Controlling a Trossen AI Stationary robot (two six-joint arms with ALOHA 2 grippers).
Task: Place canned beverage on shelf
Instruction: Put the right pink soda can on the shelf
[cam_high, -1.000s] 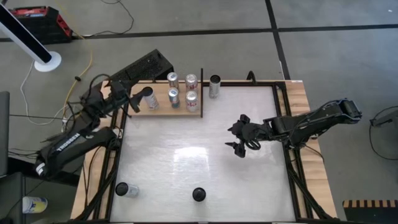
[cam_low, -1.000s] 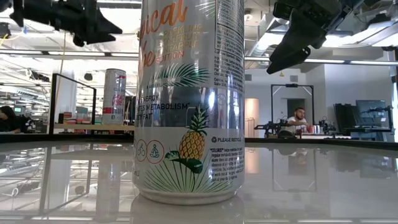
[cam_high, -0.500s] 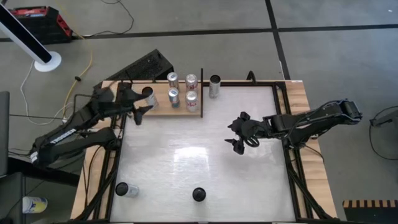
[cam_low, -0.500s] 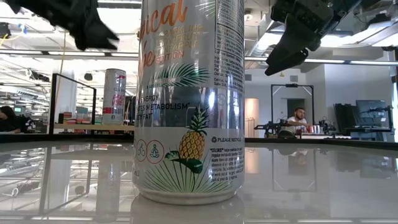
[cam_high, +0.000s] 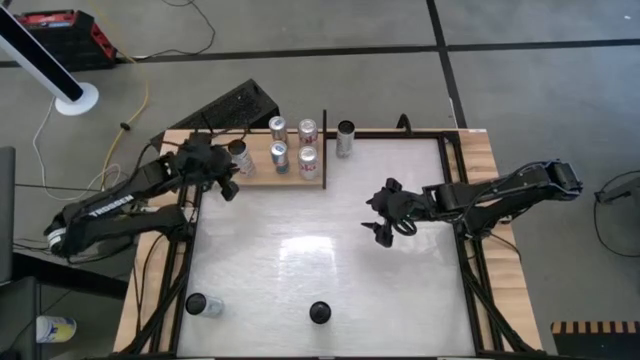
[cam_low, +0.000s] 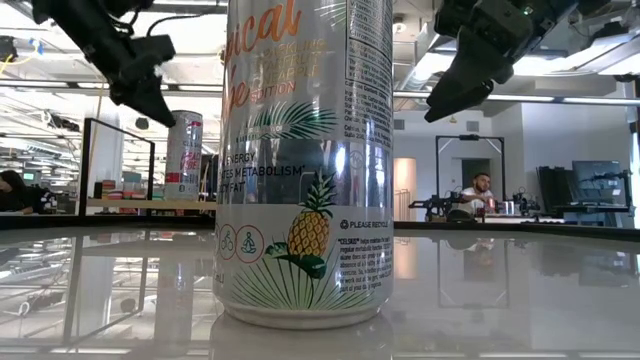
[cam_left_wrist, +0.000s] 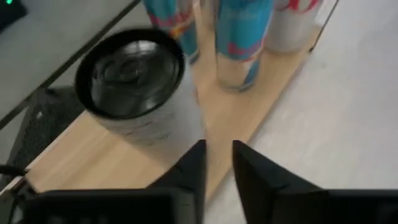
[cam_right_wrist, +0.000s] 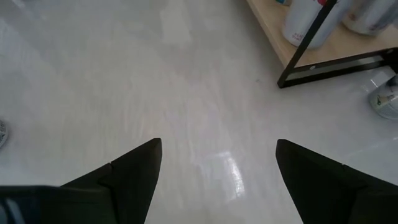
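Note:
The shelf is a pale wood board at the table's far left, with a thin black upright at its right end. Several cans stand upright on it. The leftmost is a dark-topped can, resting on its base. My left gripper hovers just near-left of that can, tipped downward, its fingers almost together with nothing between them. My right gripper hangs open over the table's middle right.
One more can stands on the white tabletop just right of the black upright. Two dark-topped cans sit near the front edge; the second, a pineapple-print can, fills the low view. The tabletop's centre is bare.
My left gripper has come down beside the leftmost can on the shelf, tipped its fingers downward and brought them together. The can stays upright where it stood. My right arm has kept still.

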